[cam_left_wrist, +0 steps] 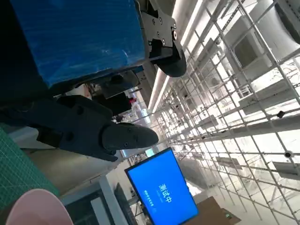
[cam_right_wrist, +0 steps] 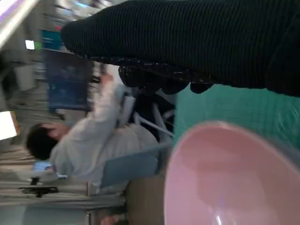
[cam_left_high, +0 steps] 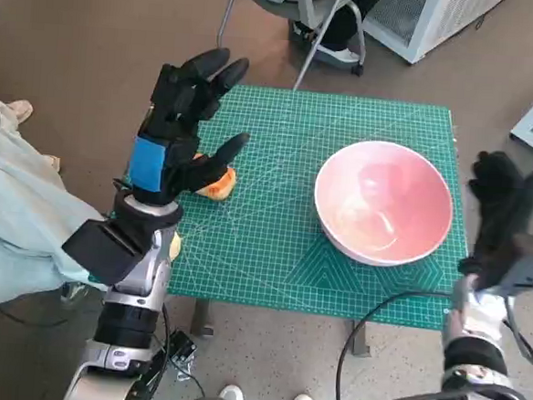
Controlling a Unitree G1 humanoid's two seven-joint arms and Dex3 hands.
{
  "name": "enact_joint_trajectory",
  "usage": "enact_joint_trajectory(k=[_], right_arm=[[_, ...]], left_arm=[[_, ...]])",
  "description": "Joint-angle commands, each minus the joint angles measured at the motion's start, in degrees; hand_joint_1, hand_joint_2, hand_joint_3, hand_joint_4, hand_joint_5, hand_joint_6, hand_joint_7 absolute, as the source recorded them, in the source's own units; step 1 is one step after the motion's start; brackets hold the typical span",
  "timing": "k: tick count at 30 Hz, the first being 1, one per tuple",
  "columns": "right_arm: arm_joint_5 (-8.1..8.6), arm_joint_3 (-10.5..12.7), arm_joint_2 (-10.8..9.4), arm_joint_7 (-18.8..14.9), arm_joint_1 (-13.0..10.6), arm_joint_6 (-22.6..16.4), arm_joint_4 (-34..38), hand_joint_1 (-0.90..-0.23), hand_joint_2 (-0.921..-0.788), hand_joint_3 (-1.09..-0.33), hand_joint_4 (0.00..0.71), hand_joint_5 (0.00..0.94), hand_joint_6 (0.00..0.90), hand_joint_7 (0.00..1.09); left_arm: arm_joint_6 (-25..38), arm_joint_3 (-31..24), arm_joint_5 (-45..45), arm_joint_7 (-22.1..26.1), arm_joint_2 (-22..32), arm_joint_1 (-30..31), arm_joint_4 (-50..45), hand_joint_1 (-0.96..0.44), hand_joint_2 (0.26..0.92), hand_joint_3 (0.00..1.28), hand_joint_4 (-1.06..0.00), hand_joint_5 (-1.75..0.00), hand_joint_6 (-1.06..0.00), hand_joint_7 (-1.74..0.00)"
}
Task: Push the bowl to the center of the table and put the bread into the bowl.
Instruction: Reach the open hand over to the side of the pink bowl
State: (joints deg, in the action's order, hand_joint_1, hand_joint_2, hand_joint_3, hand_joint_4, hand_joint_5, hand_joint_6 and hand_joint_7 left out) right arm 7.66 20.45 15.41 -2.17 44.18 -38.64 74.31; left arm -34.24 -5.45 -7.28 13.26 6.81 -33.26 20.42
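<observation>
Pink bowl [cam_left_high: 383, 203] at centre right of frame on green table [cam_left_high: 272, 255]; bread [cam_left_high: 215, 182] at centre left. Left hand [cam_left_high: 182, 121] above bread, fingers spread, empty. Right hand [cam_left_high: 501, 216] right of bowl, fingers apart, holding nothing

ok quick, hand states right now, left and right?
Left hand: open, fingers spread above the bread, holding nothing.
Right hand: open, empty, beside the bowl.
</observation>
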Motion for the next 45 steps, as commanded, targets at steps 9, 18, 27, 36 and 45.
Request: enact_joint_trajectory(k=[9,18,27,36,45], right_arm=[[4.22,4.82,-4.91,-2.51,2.39,7.94,1.99,-0.525,-0.921,-0.922,0.282,0.013,0.123,0.58],[5.86,7.07,-7.59,-3.2,4.51,12.12,2.33,-0.506,-0.921,-0.875,0.263,0.002,0.122,0.58],[6.07,7.42,-10.31,-3.42,6.9,13.45,2.36,-0.513,-0.921,-0.825,0.262,0.001,0.14,0.59],[1.89,4.16,-11.93,1.77,9.19,14.46,2.68,-0.535,-0.921,-0.816,0.286,0.013,0.165,0.63],[0.9,3.9,-13.56,3.38,11.38,16.82,2.87,-0.543,-0.921,-0.828,0.31,0.021,0.175,0.65]], left_arm=[[1.49,-0.93,-1.62,0.78,1.31,2.55,-2.81,-0.36,0.921,0.29,-0.4,-0.19,-0.22,-0.63],[1.96,-1.13,-1.63,0.68,2.19,4.56,-5.47,-0.37,0.921,0.28,-0.42,-0.13,-0.23,-0.57],[1.86,-1.89,-0.15,-0.56,3.09,5.67,-6.08,-0.38,0.921,0.27,-0.45,-0.07,-0.27,-0.47],[2.85,-2.11,0.0,-1.46,3.03,7.39,-8.03,-0.38,0.921,0.27,-0.45,-0.06,-0.29,-0.45],[3.46,-2.35,0.57,-2.77,2.91,9.15,-9.88,-0.37,0.921,0.27,-0.46,-0.03,-0.33,-0.39]])
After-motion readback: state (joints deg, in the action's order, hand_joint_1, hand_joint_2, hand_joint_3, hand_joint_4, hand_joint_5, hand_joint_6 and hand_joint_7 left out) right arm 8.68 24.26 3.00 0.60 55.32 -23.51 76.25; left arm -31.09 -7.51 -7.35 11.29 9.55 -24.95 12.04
